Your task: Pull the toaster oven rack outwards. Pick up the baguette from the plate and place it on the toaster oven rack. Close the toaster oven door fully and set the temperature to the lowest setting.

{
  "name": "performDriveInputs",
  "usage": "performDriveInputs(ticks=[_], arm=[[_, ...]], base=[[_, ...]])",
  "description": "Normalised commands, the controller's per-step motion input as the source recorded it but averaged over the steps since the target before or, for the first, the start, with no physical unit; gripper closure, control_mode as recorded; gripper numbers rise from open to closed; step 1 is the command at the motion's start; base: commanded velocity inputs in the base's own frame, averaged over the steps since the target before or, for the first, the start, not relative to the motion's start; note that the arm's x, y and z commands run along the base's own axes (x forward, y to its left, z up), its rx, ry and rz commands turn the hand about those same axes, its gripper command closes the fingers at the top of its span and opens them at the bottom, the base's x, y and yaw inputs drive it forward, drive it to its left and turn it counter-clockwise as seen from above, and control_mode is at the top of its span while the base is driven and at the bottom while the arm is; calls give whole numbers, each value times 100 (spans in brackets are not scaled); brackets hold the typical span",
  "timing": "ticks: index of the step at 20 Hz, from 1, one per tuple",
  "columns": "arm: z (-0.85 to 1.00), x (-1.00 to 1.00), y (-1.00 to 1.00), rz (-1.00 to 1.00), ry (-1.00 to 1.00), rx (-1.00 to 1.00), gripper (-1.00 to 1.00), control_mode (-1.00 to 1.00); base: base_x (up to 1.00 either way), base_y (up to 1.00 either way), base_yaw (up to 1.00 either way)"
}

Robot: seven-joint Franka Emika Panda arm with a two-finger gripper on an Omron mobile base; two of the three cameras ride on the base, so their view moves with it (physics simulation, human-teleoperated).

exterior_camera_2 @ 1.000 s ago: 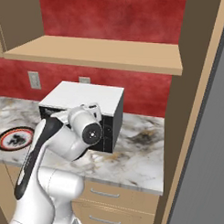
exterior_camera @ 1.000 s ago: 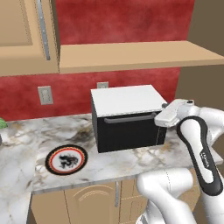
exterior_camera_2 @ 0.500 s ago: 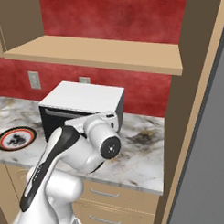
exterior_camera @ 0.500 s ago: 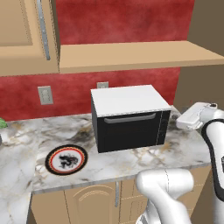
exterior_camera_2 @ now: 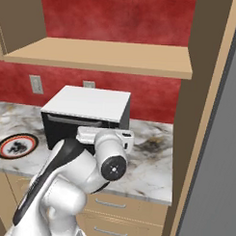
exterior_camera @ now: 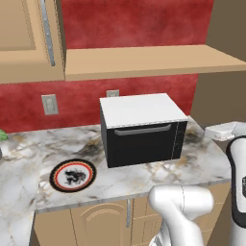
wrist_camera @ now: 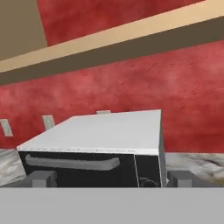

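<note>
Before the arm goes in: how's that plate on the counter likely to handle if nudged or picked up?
The plate looks flat and low-rimmed, so it should probably slide on the smooth marble counter rather than tip. That low rim likely gives the gripper, open now, little to pinch. It looks rigid, perhaps ceramic, so possibly breakable; nothing is seen lying on it.

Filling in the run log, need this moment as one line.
toaster oven door: closed | plate: no baguette on it | gripper: open, facing oven
</note>
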Motion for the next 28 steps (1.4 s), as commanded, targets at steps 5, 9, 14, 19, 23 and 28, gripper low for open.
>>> performDriveInputs(ticks=[5, 9, 14, 19, 23, 28], arm=[[-17, 0, -4, -4, 30, 15, -100, -100], [-17, 0, -11, 0, 28, 24, -100, -100], [-13, 0, -13, 0, 16, 25, -100, -100], [-23, 0, -1, -4, 12, 13, -100, -100], [-27, 0, 0, 0, 11, 6, -100, -100], [-24, 1, 0, 0, 3, 8, -100, -100]], base=[[0, 0, 0], [0, 0, 0], [0, 0, 0], [0, 0, 0], [0, 0, 0], [0, 0, 0]])
